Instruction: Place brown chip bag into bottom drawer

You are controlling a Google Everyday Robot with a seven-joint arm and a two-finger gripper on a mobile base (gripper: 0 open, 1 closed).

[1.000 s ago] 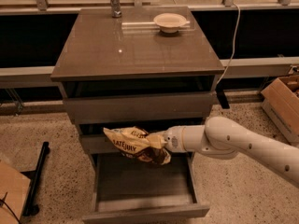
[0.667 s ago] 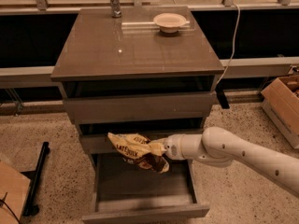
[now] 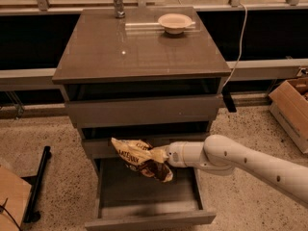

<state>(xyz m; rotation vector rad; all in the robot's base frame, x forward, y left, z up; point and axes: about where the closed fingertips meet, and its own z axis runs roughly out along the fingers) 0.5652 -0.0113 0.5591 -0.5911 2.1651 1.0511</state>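
Left of the cabinet (image 3: 144, 57), a black stand (image 3: 36, 186) lies on the speckled floor. On the cabinet's top, a metal cylinder (image 3: 117, 1) stands at the back left and a pale bowl (image 3: 174, 22) at the back right. At the cabinet's base the bottom drawer (image 3: 149, 219) is pulled out. Above its tray, in front of the cabinet's middle drawer, hangs the brown chip bag (image 3: 139, 159), its lettering partly legible as "LATE". The gripper (image 3: 165, 157) pinches the bag's right end, and the white arm (image 3: 240, 163) reaches in from the cabinet's right. Right of the cabinet sits a cardboard box (image 3: 291, 110).
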